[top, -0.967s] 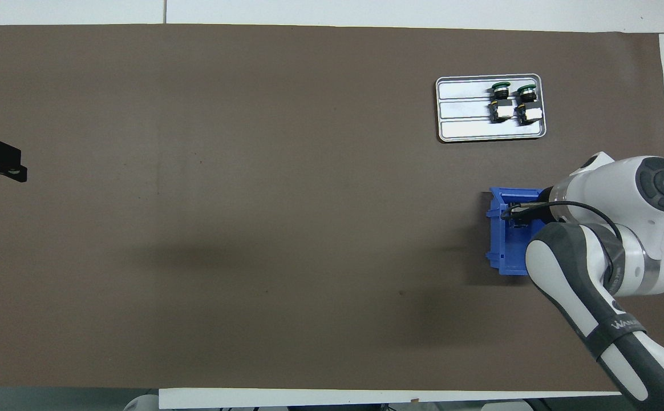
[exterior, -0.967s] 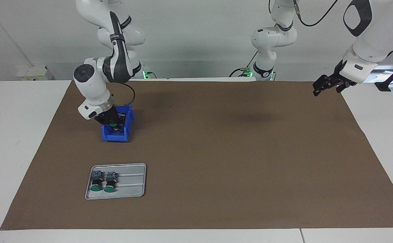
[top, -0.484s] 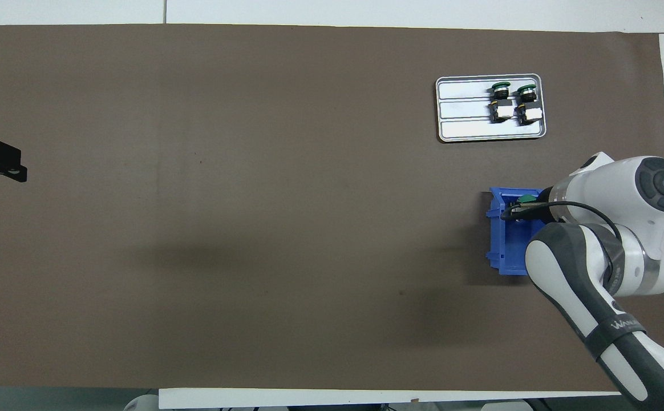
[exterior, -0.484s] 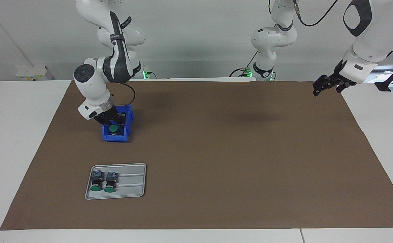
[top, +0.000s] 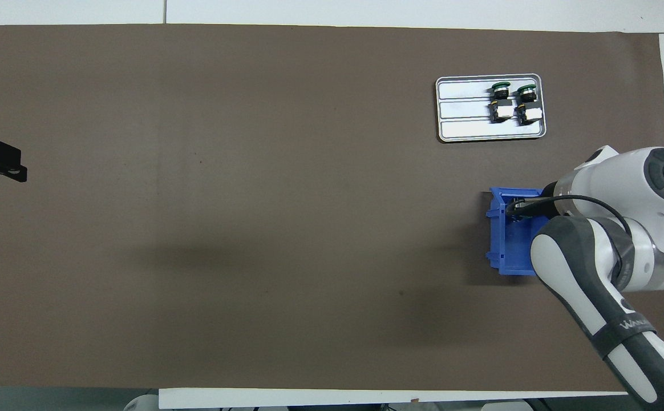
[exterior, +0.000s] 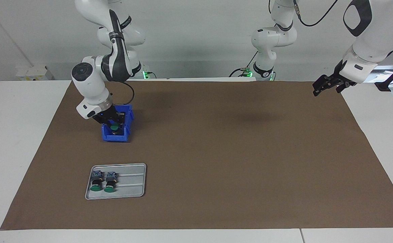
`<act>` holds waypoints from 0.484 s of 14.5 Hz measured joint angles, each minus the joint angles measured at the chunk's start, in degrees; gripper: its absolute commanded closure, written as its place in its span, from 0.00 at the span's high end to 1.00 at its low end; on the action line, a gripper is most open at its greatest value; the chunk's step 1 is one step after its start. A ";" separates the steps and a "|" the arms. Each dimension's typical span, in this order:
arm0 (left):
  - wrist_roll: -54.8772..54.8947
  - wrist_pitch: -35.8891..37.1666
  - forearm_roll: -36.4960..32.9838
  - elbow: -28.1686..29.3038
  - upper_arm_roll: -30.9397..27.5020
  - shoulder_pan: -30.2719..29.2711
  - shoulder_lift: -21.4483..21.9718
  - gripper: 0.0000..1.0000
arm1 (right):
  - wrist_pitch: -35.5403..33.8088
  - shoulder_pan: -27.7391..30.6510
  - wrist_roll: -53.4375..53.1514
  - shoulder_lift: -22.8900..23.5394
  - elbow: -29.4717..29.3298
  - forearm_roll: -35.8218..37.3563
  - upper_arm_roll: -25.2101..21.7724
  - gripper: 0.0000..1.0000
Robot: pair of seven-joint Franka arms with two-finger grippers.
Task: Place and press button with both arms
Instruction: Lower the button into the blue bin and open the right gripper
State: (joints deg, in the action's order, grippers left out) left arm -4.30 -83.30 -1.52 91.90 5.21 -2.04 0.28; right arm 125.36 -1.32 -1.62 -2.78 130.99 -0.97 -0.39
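Facing view, stock as it lies.

Item: button (exterior: 114,127), green cap showing, at the blue bin (exterior: 116,126) toward the right arm's end of the worktop (exterior: 216,152). It sits between the fingers of the right pincer (exterior: 112,124), which is lowered into the bin's mouth; whether the fingers are holding the button or letting it go, and whether the button is clear of the bin floor, cannot be told.

Handling, by judgement: small, rigid, light. The round cap is probably smooth and apt to slip; the blocky body below the collar offers flat sides and is the better place to take hold. Not fragile, but the cap is the moving part, so gripping it risks pressing it early.

Item: left pincer (exterior: 324,85), fingers spread, holding nothing, waiting over the mat's corner at the left arm's end.

Item: grey tray (exterior: 132,194), farther from the robots than the bin, on the same end of the worktop. Two like buttons (exterior: 96,182) (exterior: 110,182) lie side by side in it, caps pointing away from the robots; the remaining strip of the tray is bare.

Obstructions: bin walls close about the right pincer, so a straight lift seems called for. On the tray, the two buttons crowd the end nearest the worktop's edge.
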 measured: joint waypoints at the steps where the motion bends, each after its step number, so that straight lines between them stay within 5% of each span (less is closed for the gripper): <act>1: 0.00 0.00 0.00 0.00 0.00 0.00 0.00 1.00 | -2.89 0.04 0.00 -0.31 -2.10 0.00 -0.02 0.66; 3: 0.00 0.00 0.00 0.00 0.00 0.00 0.00 1.00 | -9.97 0.13 0.00 -1.02 -7.40 0.01 -0.11 1.00; 7: 0.00 0.00 0.00 0.00 0.00 0.00 0.00 1.00 | -22.93 0.48 1.68 -1.84 -20.60 0.06 -0.45 1.00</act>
State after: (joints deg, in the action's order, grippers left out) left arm -4.31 -83.30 -1.52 91.90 5.21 -2.04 0.28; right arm 102.43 -0.84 0.06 -4.61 110.39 -0.90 -0.84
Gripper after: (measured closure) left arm 0.000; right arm 0.022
